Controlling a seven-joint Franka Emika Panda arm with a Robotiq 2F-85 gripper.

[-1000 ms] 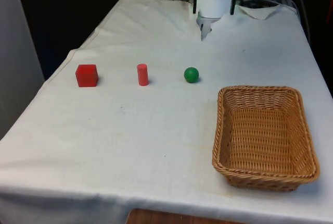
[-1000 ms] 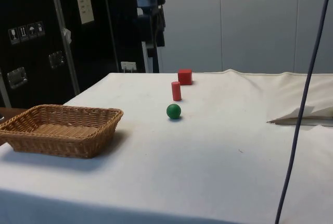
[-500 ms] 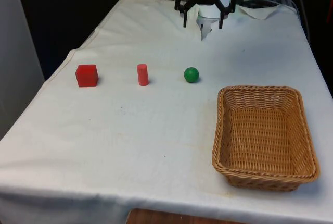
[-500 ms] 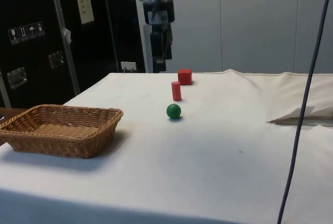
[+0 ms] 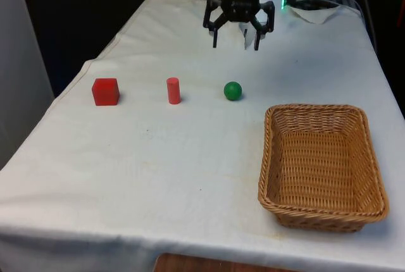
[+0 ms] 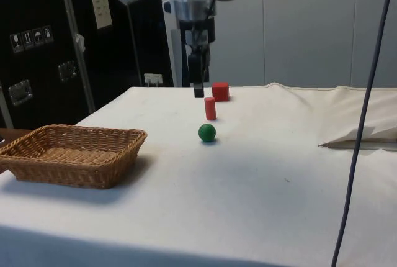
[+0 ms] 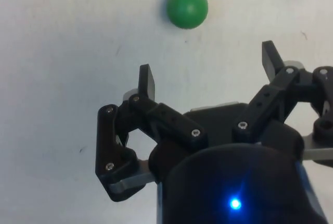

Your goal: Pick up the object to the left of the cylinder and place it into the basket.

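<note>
A red cube [image 5: 105,91] sits on the white cloth at the front view's left, and it appears again as the red cube [image 6: 220,91] in the side view. To its right stands a small red cylinder [image 5: 173,90] [image 6: 210,108], then a green ball [image 5: 233,90] [image 6: 207,132] [image 7: 187,7]. My gripper [image 5: 235,43] [image 6: 198,90] [image 7: 209,71] hangs open above the cloth, behind the ball and cylinder, holding nothing. The wicker basket [image 5: 273,158] [image 6: 37,136] lies at the front view's right, nearer the camera.
Crumpled white cloth or paper [image 5: 316,12] lies at the far right of the table. A dark cable [image 6: 360,124] hangs across the side view's right. The table edge drops off beside the cube at the front view's left.
The gripper has come down and forward from near the robot base towards the row of objects, shifting slightly to the front view's left. The objects have not moved.
</note>
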